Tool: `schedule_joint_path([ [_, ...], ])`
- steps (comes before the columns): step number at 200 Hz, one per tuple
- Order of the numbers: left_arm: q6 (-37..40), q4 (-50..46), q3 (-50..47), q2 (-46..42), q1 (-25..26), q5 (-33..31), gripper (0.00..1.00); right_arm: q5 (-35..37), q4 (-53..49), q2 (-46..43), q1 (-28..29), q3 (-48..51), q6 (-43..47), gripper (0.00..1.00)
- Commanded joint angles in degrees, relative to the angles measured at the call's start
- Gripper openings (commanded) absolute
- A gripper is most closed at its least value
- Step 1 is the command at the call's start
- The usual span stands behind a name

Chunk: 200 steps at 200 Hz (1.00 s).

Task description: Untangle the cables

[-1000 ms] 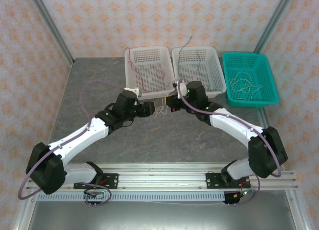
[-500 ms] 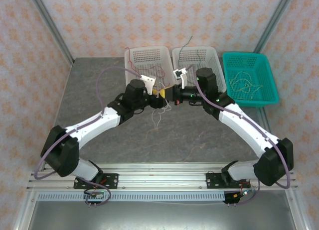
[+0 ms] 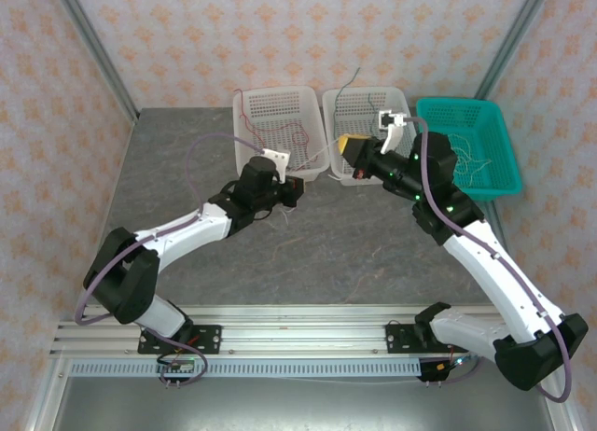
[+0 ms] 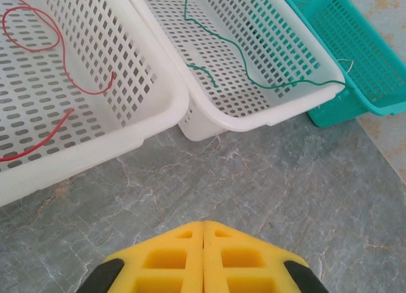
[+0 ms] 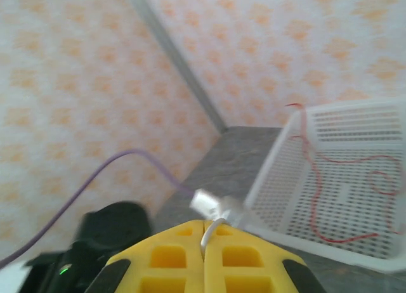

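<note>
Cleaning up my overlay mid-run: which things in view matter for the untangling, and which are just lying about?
Job:
red cable in left white basket
green cable in middle white basket
whitish cable in right gripper
cable tangle in teal basket

Lying about:
lilac arm cable
aluminium base rail

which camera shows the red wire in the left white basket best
Left wrist: the red wire lies close and sharp on the floor of the white basket, though the frame edge crops it. Right wrist shows its loops blurred. Top external shows it small and hair-thin.
</note>
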<state>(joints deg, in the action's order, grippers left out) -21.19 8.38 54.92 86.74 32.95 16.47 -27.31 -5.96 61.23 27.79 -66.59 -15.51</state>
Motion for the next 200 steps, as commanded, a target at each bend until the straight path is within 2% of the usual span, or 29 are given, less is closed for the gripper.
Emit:
schedule_joint_path([
  [1,-1.81,-1.03,-3.23,-1.37,-0.41,-2.82,0.07,19.85,1.12,-2.16,-1.2,-6.19,-0.98,0.0],
  [14,-2.25,-0.51,-4.04,-1.54,-0.35,-2.66,0.07,26.2,-0.4,-1.94,-1.59,-8.41,-0.82,0.0],
  [34,-2.78,0.16,-3.93,-1.64,-0.35,-1.31,0.11,31.52,-1.95,-0.59,-2.2,-11.9,-0.19,0.0],
  [45,-2.72,1.34,-3.59,-2.19,-0.43,1.67,0.25,31.54,-3.06,0.73,-2.26,-13.86,0.48,0.0],
  [69,-3.67,9.82,-3.49,-5.89,-0.21,12.82,0.69,27.53,-3.53,3.42,-2.25,-15.22,-0.95,0.0],
  [76,-3.66,11.1,-2.82,-7.41,0.07,14.31,0.75,26.97,-3.49,4.09,-2.27,-15.22,-1.47,0.0],
  [90,-1.5,8.27,0.14,-9.96,0.46,15.08,0.8,28.82,-3.84,5.01,-2.25,-15.33,-2.3,0.0],
  [102,0.5,4.52,2.77,-12.03,0.52,14.98,0.86,33.43,-4.42,5.51,-2.29,-15.78,-2.77,0.0],
  [116,1.88,2.26,4.0,-14.8,0.45,14.91,0.99,40.44,-6.63,6.31,-2.37,-18.03,-2.88,0.0],
  [155,2.05,-0.64,4.07,-21.84,0.45,12.17,1.0,56.28,-11.78,13.97,-4.09,-29.55,0.87,0.0],
  [200,3.66,-5.53,3.31,-25.99,0.45,7.77,1.0,63.76,-20.31,28.21,-13.9,-50.57,-1.16,0.0],
])
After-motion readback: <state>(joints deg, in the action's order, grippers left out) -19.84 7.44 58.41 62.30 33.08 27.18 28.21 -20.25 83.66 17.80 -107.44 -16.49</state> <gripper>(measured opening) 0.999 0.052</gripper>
